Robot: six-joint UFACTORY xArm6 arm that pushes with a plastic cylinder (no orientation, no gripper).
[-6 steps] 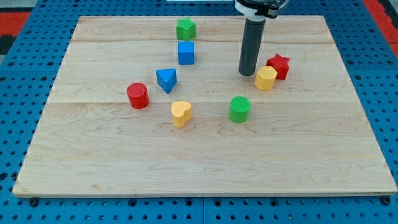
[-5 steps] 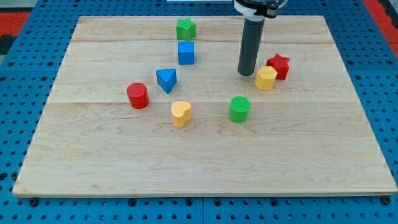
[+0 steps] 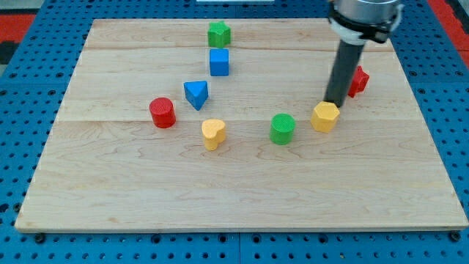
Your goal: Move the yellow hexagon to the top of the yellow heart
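The yellow hexagon (image 3: 325,116) lies right of the board's middle, just right of the green cylinder (image 3: 282,128). The yellow heart (image 3: 213,133) lies left of the green cylinder, toward the view's bottom of the blue triangle (image 3: 196,94). My tip (image 3: 335,103) stands at the hexagon's upper right edge, touching or nearly touching it. The rod rises toward the view's top and partly hides the red star (image 3: 357,81).
A red cylinder (image 3: 162,113) lies left of the heart. A blue cube (image 3: 219,62) and a green star (image 3: 218,34) sit near the top middle of the wooden board (image 3: 110,191). Blue pegboard surrounds the board.
My tip moved right and toward the view's bottom. The yellow hexagon shifted down and slightly right, away from the red star. The red star shifted right.
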